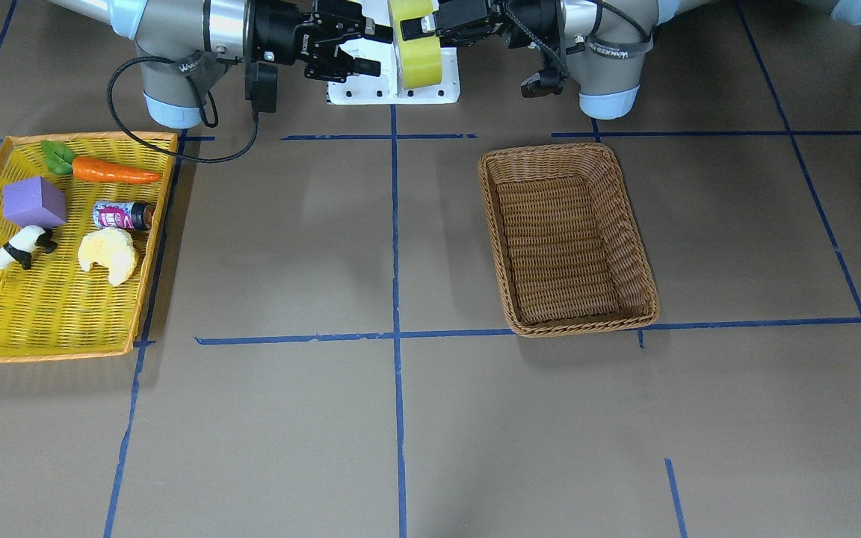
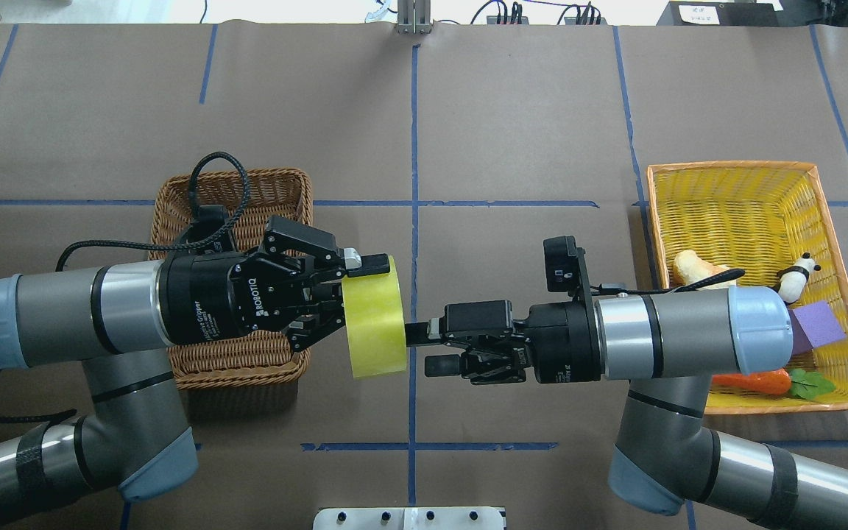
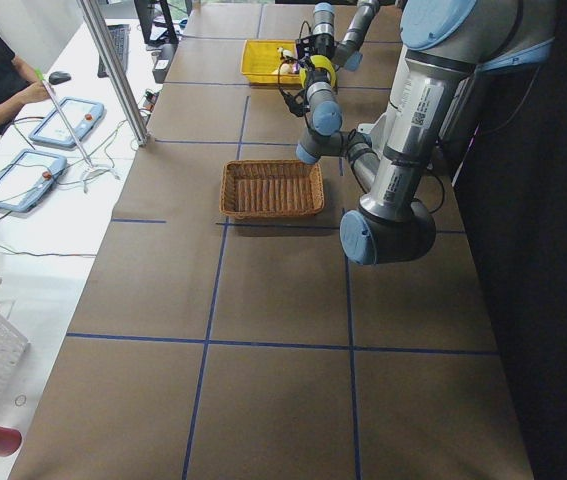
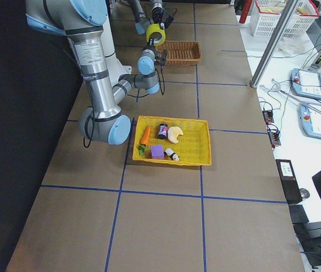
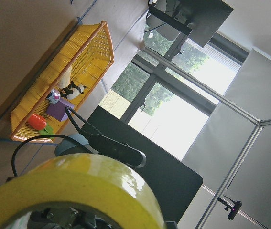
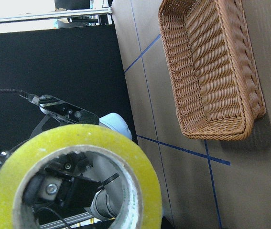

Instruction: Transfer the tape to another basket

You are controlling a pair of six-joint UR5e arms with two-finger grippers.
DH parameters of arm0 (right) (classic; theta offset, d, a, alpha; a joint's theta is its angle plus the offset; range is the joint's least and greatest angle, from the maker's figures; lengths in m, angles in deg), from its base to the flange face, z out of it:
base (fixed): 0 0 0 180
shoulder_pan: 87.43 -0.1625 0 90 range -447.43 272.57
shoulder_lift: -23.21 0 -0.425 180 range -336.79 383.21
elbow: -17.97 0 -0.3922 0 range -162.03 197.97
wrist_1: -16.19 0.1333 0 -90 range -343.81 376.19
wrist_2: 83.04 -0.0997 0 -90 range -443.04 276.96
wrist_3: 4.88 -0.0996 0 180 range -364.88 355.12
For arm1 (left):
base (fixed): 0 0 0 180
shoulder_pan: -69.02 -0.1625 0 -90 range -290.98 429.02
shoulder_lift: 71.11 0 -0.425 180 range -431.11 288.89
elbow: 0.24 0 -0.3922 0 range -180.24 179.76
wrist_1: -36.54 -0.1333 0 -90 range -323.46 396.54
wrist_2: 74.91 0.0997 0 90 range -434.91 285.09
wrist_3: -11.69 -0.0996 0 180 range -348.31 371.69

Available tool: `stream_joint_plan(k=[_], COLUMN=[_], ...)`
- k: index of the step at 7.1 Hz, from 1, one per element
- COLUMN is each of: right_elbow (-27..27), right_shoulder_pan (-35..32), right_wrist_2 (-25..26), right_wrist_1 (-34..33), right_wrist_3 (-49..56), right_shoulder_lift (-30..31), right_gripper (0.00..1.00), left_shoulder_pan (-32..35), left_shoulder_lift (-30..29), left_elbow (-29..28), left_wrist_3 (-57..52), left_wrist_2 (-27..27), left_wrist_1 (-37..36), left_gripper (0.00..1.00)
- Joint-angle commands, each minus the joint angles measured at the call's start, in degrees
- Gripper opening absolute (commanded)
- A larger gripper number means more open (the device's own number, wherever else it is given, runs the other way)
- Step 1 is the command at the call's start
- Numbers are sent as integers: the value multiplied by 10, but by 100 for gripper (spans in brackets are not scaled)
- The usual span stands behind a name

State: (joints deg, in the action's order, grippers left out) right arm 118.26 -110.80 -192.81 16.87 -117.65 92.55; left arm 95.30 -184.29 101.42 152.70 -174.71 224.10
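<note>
The yellow-green tape roll (image 2: 374,318) hangs in the air between my two grippers, near the robot's base; it also shows in the front view (image 1: 417,46). My left gripper (image 2: 354,294) is shut on the roll's wall, one finger on the outer surface and one inside the core. My right gripper (image 2: 424,350) faces the roll's other side with its jaws apart; its upper finger reaches the roll. The brown wicker basket (image 2: 247,180) stands empty under my left arm and shows in the front view (image 1: 550,153). The right wrist view looks through the roll's core (image 6: 73,176).
A shallow yellow tray (image 1: 87,137) on my right side holds a carrot (image 1: 113,172), a purple cube (image 1: 34,202), a toy panda (image 1: 21,248), a pale croissant toy (image 1: 107,254) and a small can (image 1: 122,215). A white base plate (image 1: 393,93) lies below the grippers.
</note>
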Motion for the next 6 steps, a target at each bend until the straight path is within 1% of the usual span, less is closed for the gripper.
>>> stream_joint_plan(k=[1,2,3,4,5,6], right_elbow=[3,2,3,6,8,15], right_shoulder_pan=[-11,-28,-67,-127,-179,-210], right_wrist_2=[-3,-10,-47,-125,-181,-191], right_wrist_1=[-3,-17,-68,-143,-214,-292], right_wrist_3=[-2,-2,-1,2,41,130], right_shoulder_lift=[-1,3,4,-1,-7,-4], right_gripper=[100,100,100,100,100,100], left_shoulder_pan=[10,61,101,133,161,171], left_shoulder_lift=[10,14,14,14,11,11], left_elbow=[14,6,-4,-22,-33,-33], left_wrist_3=[-7,-10,-10,-12,-30,-110], left_wrist_2=[-23,-82,-135,-187,-242,-281], left_wrist_1=[-2,-6,-10,-31,-66,-128], left_gripper=[0,0,0,0,0,0])
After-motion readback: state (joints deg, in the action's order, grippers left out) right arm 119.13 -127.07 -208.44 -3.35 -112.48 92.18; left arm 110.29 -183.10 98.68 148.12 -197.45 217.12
